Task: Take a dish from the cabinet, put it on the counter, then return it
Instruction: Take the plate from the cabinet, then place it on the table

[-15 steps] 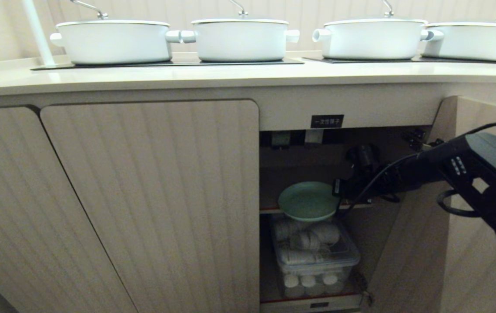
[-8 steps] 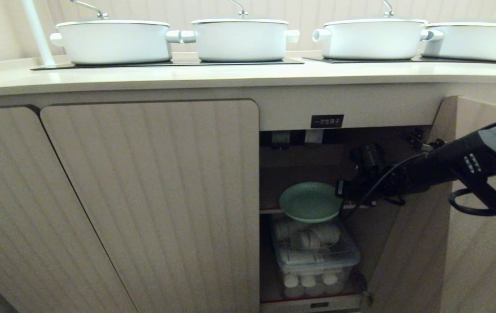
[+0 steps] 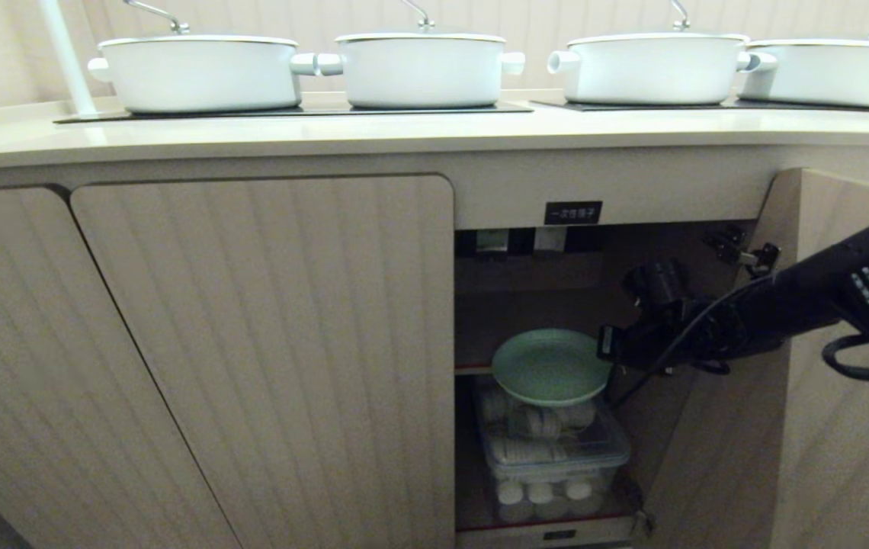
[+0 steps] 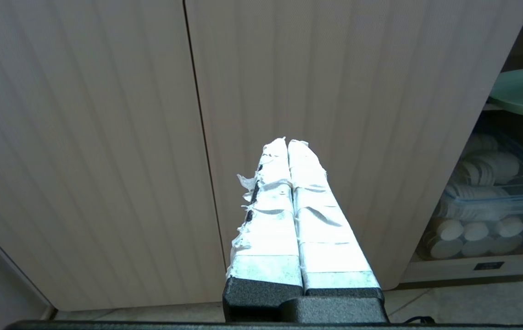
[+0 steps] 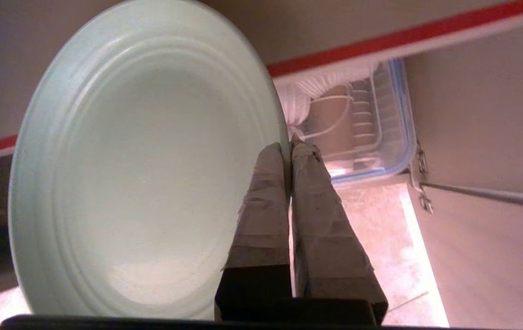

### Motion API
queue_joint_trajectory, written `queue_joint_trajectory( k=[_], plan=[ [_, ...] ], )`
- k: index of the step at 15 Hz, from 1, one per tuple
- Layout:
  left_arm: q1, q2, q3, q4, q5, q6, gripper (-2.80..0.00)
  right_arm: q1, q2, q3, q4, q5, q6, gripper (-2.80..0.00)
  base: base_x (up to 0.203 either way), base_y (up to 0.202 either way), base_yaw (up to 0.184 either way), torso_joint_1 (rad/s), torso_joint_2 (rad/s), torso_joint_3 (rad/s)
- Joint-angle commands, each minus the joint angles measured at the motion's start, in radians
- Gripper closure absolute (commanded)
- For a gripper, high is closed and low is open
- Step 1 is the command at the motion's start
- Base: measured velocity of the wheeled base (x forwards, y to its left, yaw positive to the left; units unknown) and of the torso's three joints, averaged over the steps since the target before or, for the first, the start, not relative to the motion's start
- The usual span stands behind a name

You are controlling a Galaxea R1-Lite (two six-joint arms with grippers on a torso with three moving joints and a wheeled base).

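Right gripper (image 3: 608, 345) is clamped on the rim of the dish (image 3: 551, 366); the wrist view shows both taped fingers (image 5: 266, 192) pinched together on the plate's edge, gripper (image 5: 290, 147) at roughly 3 o'clock on the rim. Grip is narrow, edge only.

Dish position: level, inside the open cabinet (image 3: 709, 427), over the front edge of the inner shelf (image 3: 472, 369). Whether it rests on that edge or is already clear of it cannot be told. A clear tub (image 3: 553, 450) of white cups sits directly beneath, at 6 o'clock from the plate. Open door (image 3: 846, 427) stands at 3 o'clock of the arm.

Left gripper (image 4: 287, 143): fingers pressed together, holding nothing, parked facing the closed doors (image 4: 105, 137) at 9 o'clock of the opening.

Step in hand, by judgement: first leg, taking the dish out of the cabinet. Not yet on the counter (image 3: 404, 133).

Next move calls for:
- drawing the plate straight out until it clears the shelf and frame
- then a lift past the counter's front lip at 12 o'clock
- setting down on bare worktop in front of the pots (image 3: 423, 69), short of the hob panel (image 3: 290, 111).

Risk noted: a one-sided rim pinch may let the plate droop or swivel.
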Motion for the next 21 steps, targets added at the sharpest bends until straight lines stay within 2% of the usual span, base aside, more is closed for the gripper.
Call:
queue_joint_trajectory(
  k=[1, 8, 21],
  plan=[
    [0.0, 0.0, 0.0, 0.0, 0.0, 0.0, 0.0, 0.004, -0.035, 0.045, -0.023, 0.0, 0.002, 0.0, 0.0, 0.0, 0.0, 0.0, 0.0, 0.0],
    [0.001, 0.0, 0.0, 0.0, 0.0, 0.0, 0.0, 0.023, -0.148, 0.258, -0.126, 0.003, 0.004, 0.0, 0.0, 0.0, 0.0, 0.0, 0.0, 0.0],
    [-0.001, 0.0, 0.0, 0.0, 0.0, 0.0, 0.0, 0.024, -0.394, 0.564, -0.156, 0.005, 0.002, 0.0, 0.0, 0.0, 0.0, 0.0, 0.0, 0.0]
  ],
)
